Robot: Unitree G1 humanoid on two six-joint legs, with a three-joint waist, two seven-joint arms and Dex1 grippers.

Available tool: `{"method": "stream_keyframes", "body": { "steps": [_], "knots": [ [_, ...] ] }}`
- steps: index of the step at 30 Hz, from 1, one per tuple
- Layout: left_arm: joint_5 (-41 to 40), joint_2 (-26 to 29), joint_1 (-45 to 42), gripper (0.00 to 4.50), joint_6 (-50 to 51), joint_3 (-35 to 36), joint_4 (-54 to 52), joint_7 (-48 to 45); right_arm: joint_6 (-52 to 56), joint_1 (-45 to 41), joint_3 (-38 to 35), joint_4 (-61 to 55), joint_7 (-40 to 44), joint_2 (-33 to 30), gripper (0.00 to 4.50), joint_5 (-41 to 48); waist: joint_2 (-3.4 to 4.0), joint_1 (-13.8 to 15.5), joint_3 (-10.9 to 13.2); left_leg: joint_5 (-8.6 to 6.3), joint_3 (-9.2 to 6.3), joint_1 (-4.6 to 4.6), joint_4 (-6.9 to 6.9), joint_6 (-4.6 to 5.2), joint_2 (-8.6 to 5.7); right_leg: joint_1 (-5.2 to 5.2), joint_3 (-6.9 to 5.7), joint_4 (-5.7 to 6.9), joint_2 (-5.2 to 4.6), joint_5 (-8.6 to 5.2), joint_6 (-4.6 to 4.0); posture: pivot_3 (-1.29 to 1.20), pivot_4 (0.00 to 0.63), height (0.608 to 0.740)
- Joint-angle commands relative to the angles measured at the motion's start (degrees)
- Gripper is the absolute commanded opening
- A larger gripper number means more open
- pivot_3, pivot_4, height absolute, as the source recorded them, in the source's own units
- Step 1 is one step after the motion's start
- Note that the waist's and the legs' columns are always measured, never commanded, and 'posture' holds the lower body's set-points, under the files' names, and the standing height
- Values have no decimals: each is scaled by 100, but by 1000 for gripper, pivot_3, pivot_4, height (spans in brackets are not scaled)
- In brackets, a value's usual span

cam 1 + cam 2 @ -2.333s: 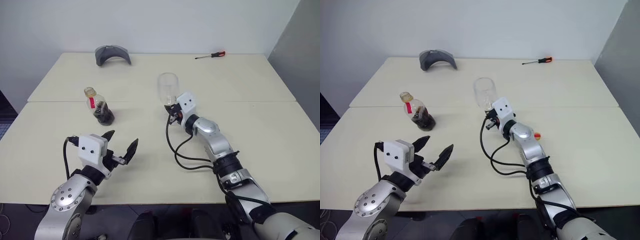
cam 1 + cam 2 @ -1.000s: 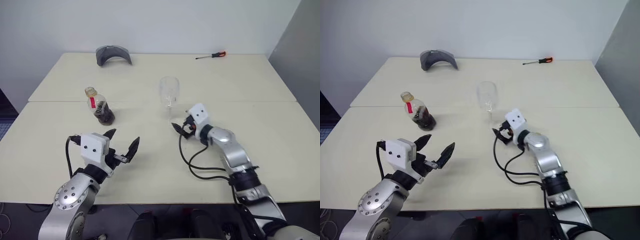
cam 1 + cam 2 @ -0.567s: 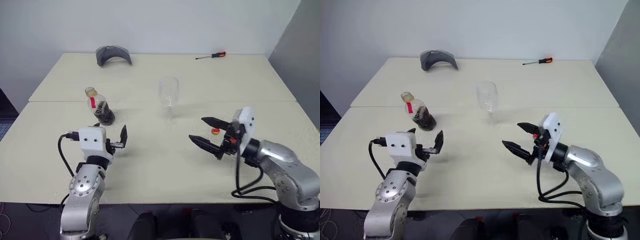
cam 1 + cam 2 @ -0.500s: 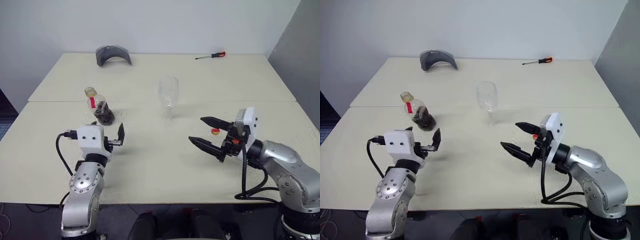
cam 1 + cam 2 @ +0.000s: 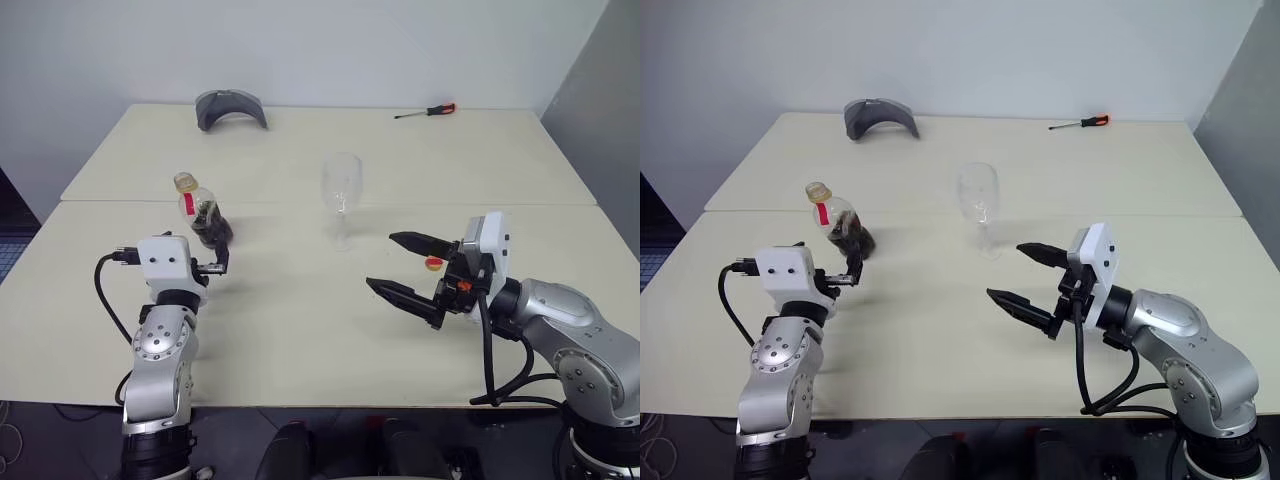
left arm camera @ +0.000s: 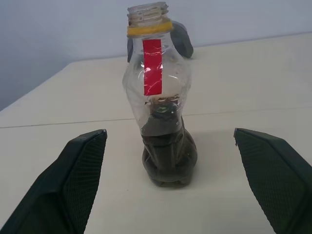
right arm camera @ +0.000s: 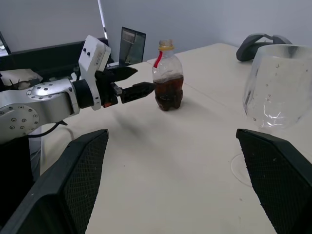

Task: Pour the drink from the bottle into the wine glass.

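**Both grippers spread wide, bottle and glass standing free on the table**

Head views: a cream table (image 5: 300, 330) carries the bottle (image 5: 203, 215) on its left side, upright and uncapped, with the drink (image 5: 212, 232) filling only its lower part. The wine glass (image 5: 341, 196) stands upright near the middle, well apart from the bottle and clear inside. The left gripper (image 5: 210, 265) sits just in front of the bottle, pointing toward it, holding nothing. The right gripper (image 5: 410, 270) hangs over the table to the right of the glass and nearer than it, its two black fingers spread wide and empty, pointing leftward. A small red-and-yellow cap (image 5: 433, 264) lies on the table close behind it. At the far edge lie a grey curved object (image 5: 231, 107) on the left and a red-handled screwdriver (image 5: 425, 111) on the right.

Left wrist view: the bottle (image 6: 158, 105) stands centred between the two spread fingers (image 6: 73, 185) — not touched by either — with its red label strip facing the camera and a yellow ring at the open neck.

Right wrist view: the fingers (image 7: 78, 180) stand far apart; the wine glass bowl (image 7: 280, 87) is close by, and beyond it the bottle (image 7: 167, 78) with the left gripper (image 7: 134, 83) pointing at it from just beside.
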Motion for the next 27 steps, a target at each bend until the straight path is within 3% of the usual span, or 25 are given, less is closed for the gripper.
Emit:
{"method": "stream_keyframes", "body": {
  "steps": [1, 21, 27],
  "knots": [
    [9, 56, -312, 4500, -203, 40, 161, -25, -46, -136, -39, -99, -129, -23, 4469, 179, 0, 11, 0, 0, 0, 0, 0, 0, 0, 0, 0, 0, 0, 0, 0, 0, 150, 740],
    [-93, 313, -1241, 4500, -874, 100, 1789, -451, -50, -126, -87, -195, -570, -66, 4469, 394, -1, 16, 0, 2, 0, -1, 2, -2, 0, 0, -2, -1, 0, 1, 1, 0, 150, 740],
    [-92, 405, -1915, 4500, -1309, 123, 2927, -698, -70, -166, -94, -156, -809, -69, 4469, 399, -3, 16, 0, 2, 0, -2, 5, -2, -1, 0, -4, 0, -1, 2, 2, 0, 150, 740]
  ]
}}
